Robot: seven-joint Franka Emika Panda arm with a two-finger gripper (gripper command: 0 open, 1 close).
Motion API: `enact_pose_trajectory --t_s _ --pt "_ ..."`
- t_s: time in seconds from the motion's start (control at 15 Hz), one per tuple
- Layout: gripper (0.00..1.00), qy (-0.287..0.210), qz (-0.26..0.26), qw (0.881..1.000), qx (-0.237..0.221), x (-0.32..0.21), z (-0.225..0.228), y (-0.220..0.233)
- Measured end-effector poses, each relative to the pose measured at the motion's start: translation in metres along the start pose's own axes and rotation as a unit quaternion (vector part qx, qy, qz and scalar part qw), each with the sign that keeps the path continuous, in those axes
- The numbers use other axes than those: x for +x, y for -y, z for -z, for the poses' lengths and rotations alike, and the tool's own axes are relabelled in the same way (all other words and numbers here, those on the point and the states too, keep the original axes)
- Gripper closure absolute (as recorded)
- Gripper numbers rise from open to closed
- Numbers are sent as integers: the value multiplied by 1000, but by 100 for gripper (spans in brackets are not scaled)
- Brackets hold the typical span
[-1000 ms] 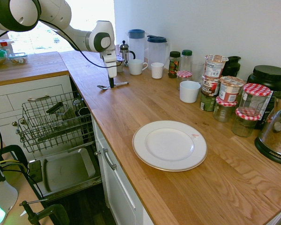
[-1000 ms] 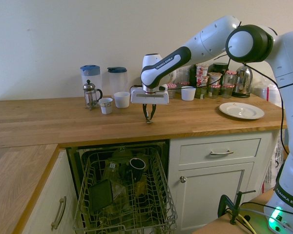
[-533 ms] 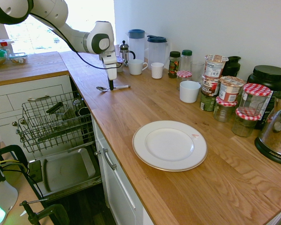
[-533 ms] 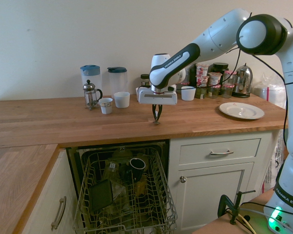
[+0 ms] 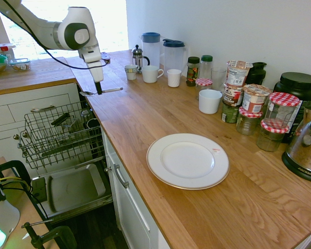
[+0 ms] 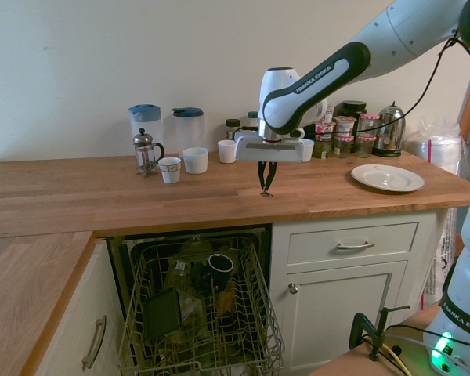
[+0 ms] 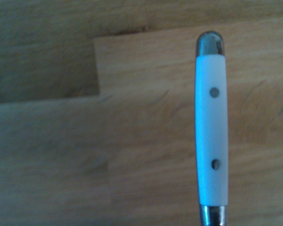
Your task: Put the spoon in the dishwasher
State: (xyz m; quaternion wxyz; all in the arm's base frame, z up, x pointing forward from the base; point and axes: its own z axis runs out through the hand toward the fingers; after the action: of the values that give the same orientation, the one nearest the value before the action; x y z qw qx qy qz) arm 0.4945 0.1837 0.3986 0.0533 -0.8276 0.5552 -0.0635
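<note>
gripper (image 5: 99, 92): pointing down, clenched on the spoon (image 5: 101, 92), above the wooden counter (image 5: 160, 111) near its front edge. spoon: held level in the air, oval bowl toward the dishwasher side, handle toward the wall; wrist view shows a white handle with two rivets and a metal tip (image 7: 210, 122) over wood grain. dishwasher (image 5: 72, 189): door down, grey wire rack (image 6: 204, 313) pulled out, dishes inside. counter also bears a white plate (image 5: 187, 161), cups, two jugs, jars.

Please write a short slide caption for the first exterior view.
Gripper holds the spoon level at the counter edge, next to the open dishwasher.
</note>
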Motion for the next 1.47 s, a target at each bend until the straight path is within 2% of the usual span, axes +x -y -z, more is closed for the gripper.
enact_pose_trajectory --t_s 0.2,0.4,0.53,0.73,1.13,1.47 --pt "100 -5 22 1000 12 -52 20 -28" --pt "100 4 50 999 11 -103 16 -51" --pt "100 4 56 998 14 -109 16 -52" --pt "100 0 68 998 16 -146 14 -62" --pt "100 10 78 997 7 -219 -49 -118" --pt "100 12 79 997 -10 -237 -119 -139"
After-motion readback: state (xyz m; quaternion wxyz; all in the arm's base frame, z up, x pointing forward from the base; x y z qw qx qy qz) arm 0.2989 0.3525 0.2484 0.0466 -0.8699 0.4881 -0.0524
